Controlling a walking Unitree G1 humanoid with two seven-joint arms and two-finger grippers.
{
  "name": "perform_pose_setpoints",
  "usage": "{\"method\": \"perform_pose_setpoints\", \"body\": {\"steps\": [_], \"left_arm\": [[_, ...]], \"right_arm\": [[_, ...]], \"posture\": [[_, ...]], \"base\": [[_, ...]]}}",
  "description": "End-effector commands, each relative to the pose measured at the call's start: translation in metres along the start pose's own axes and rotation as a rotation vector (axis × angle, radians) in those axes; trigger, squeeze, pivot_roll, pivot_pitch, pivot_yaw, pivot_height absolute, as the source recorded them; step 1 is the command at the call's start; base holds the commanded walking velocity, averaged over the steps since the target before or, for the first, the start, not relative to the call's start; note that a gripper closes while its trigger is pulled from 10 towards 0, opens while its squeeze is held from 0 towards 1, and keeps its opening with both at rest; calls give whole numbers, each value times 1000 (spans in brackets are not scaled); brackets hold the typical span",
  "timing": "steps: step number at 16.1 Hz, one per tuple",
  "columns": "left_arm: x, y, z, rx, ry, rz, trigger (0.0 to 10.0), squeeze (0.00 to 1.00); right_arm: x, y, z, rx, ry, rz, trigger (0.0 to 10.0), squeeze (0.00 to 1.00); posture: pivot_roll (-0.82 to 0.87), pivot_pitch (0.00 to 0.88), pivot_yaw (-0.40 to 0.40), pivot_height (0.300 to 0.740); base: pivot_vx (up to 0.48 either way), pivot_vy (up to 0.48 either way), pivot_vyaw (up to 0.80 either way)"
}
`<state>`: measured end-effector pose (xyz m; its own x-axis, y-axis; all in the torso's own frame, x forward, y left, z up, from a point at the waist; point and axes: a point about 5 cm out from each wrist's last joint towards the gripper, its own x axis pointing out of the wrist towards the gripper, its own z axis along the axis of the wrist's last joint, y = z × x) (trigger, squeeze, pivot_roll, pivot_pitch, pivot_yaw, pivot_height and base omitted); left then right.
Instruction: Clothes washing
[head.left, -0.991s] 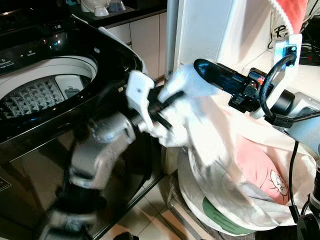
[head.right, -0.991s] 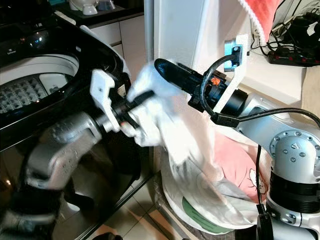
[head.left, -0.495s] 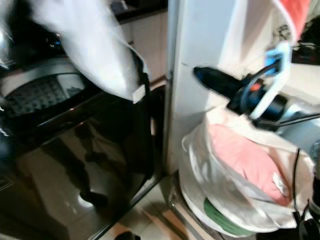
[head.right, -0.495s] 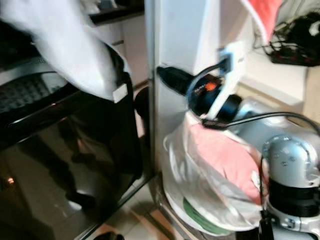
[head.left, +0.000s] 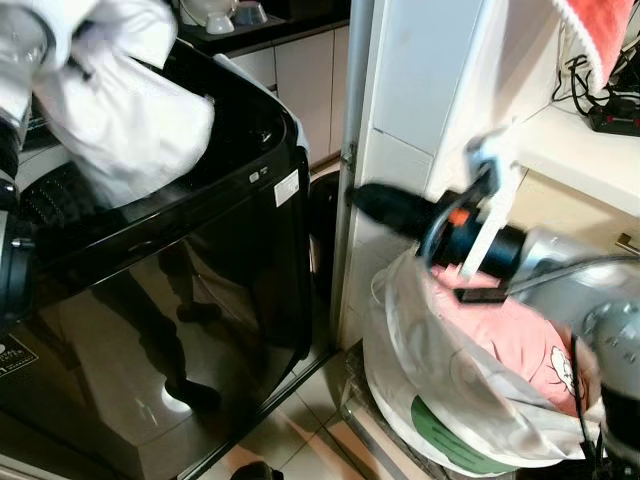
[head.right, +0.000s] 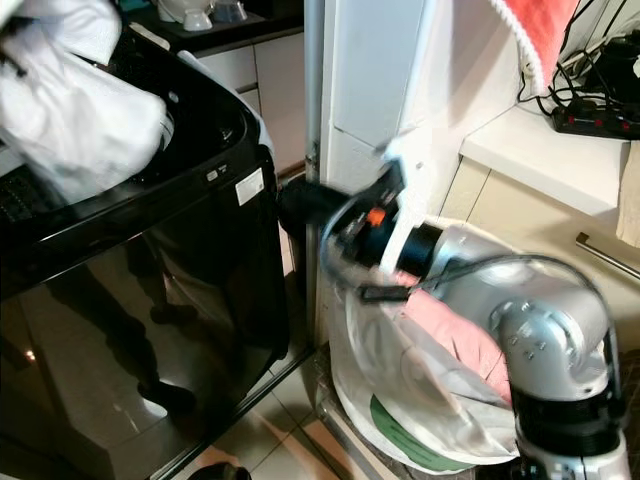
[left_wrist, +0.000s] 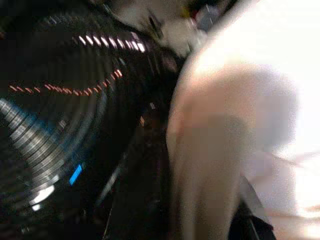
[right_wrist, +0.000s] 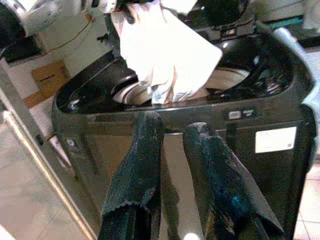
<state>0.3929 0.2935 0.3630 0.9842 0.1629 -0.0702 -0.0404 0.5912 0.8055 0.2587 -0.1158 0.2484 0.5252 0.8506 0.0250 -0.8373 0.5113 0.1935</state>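
Observation:
A white garment hangs over the open top of the black washing machine, bunched at my left gripper, which is shut on it at the upper left. Its lower end dangles just above the drum. My right gripper reaches out level towards the washer's right side, above the white laundry bag. Its two black fingers stand slightly apart with nothing between them. A pink garment lies in the bag.
A white pillar stands between the washer and the bag. A red towel hangs at the top right above a shelf with a power strip. Tiled floor shows below, and white cabinets stand behind.
My left gripper has carried the white garment from beside the bag up and left, over the washer's opening. My right gripper has let the cloth go and sunk a little.

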Motion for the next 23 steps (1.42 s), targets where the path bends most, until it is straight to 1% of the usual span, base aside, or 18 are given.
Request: {"method": "perform_pose_setpoints", "body": {"steps": [1,2,4,6,9,11,12,13,14,15,16,17,18,19,20,21,22,23], "left_arm": [[-3,8,2,15,16,-2,10000,1000],[-3,8,2,14,21,-7,10000,1000],[-4,7,-12,69,108,-79,10000,1000],[-6,6,-22,98,161,-131,10000,1000],[-7,2,-24,76,164,-207,10000,1000],[-7,3,-24,84,168,-204,10000,1000],[-7,7,-18,73,131,-163,10000,1000],[-6,9,-6,31,51,-140,10000,1000],[-6,8,5,-31,-25,-146,10000,439],[-5,-2,37,-265,-256,-229,10000,0],[-5,-17,61,-483,-415,-324,10000,0],[-6,-26,70,-570,-465,-377,10000,0],[-11,-50,80,-669,-523,-482,10000,0],[-14,-61,82,-704,-527,-522,10000,0],[-19,-74,82,-691,-537,-543,10000,0],[-28,-101,77,-681,-553,-500,10000,0],[-44,-112,76,-736,-662,-407,10000,0],[-49,-112,77,-795,-683,-388,10000,0]], "right_arm": [[0,5,0,-29,7,16,10000,0],[0,5,0,-30,9,16,10000,0],[-1,5,-2,-34,17,15,10000,0],[0,4,-3,-37,27,12,10000,0],[1,1,-5,-41,44,-3,10000,0],[2,0,-6,-42,45,-13,10000,0],[2,-1,-5,-49,43,-21,10000,0],[1,-3,-3,-55,30,-44,10000,0],[1,-7,-2,-67,16,-81,10000,0],[0,-24,0,-110,-12,-270,10000,0],[-1,-39,-3,-135,-26,-428,10000,0],[-3,-42,-5,-147,-22,-480,10000,0],[-3,-42,-7,-146,-37,-516,10000,0],[-4,-41,-7,-139,-53,-522,10000,0],[-3,-40,-7,-128,-69,-530,10000,0],[-2,-37,-7,-131,-109,-562,10000,0],[0,-36,-4,-202,-173,-624,10000,0],[2,-35,-3,-232,-179,-636,10000,0]], "posture": [[-44,0,52,740],[-44,0,52,740],[-42,0,50,740],[-39,0,49,740],[-31,0,46,740],[-31,0,47,740],[-31,0,47,740],[-31,0,52,740],[-31,0,52,740],[-34,0,53,740],[-35,0,47,740],[-32,0,41,740],[-34,0,36,740],[-34,0,35,740],[-37,0,30,740],[-35,0,17,740],[-35,0,11,740],[-35,0,11,740]], "base": [[0,0,0],[0,0,0],[0,0,0],[0,0,0],[0,0,0],[0,0,0],[0,0,0],[0,0,0],[0,0,0],[0,0,0],[0,0,0],[0,0,0],[0,0,0],[0,0,0],[0,0,0],[0,0,0],[0,0,0],[0,0,0]]}}
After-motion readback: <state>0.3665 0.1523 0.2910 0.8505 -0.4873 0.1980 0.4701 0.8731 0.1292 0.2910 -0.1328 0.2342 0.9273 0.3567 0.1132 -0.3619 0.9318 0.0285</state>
